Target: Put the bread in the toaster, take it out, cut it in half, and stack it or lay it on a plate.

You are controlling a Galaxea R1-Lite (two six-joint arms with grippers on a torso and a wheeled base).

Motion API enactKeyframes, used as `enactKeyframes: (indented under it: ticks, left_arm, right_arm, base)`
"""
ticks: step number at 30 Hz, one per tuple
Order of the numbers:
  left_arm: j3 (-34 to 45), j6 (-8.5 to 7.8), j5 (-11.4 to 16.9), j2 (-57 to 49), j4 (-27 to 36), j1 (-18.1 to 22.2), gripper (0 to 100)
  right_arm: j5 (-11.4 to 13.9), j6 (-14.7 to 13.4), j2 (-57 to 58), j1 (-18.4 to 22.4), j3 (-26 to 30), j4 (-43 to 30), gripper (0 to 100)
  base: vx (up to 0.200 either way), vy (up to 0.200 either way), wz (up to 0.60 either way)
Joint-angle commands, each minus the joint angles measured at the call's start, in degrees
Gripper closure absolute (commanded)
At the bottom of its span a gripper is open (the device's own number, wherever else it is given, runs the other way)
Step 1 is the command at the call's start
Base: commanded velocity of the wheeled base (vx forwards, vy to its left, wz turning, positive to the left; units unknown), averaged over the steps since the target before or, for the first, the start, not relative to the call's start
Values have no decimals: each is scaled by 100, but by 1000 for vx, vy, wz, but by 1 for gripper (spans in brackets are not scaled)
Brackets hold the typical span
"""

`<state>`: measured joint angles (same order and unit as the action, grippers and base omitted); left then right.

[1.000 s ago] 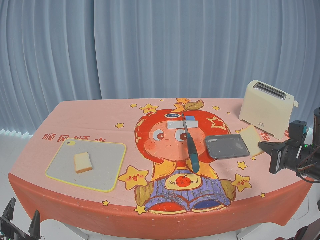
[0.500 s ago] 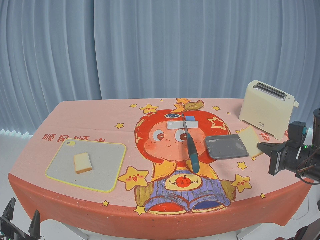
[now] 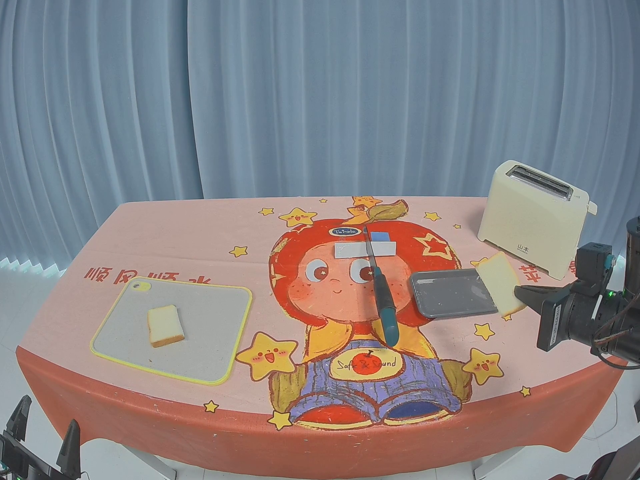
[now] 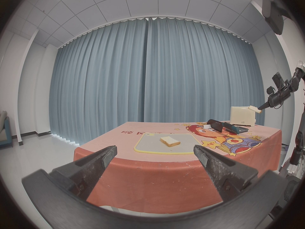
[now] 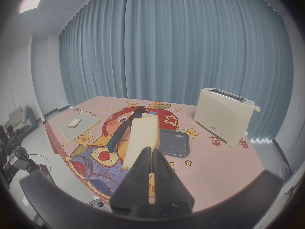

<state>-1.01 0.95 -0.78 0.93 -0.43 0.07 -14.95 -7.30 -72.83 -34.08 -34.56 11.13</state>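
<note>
Right wrist view shows the right gripper (image 5: 152, 151) pinched tight on the lower edge of a bread slice (image 5: 143, 137), held nearly flat in the air above the right side of the bench (image 3: 167, 235). Off the near left corner the left gripper (image 4: 154, 150) hangs low, jaws spread wide and holding nothing. A second slice (image 3: 165, 325) lies flat on the cutting board (image 3: 213, 341) at the left. Mid-bench lies a knife (image 3: 385, 301), its blade propped on a white block (image 3: 350, 250). A grey tray (image 3: 453, 293) sits just beside the held slice. At the back right stands the toaster (image 3: 533, 218).
</note>
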Motion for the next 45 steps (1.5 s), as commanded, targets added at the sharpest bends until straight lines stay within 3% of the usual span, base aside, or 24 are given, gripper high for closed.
enactKeyframes:
  ticks: [1,45]
  left_arm:
    - [101,2,-1,-66,-1,1,0]
    - [101,2,-1,-66,-1,1,0]
  right_arm:
    - [0,1,-3,-2,2,3,100]
    - [-8,1,120,86,-16,3,100]
  base:
    - [0,0,0]
    - [0,0,0]
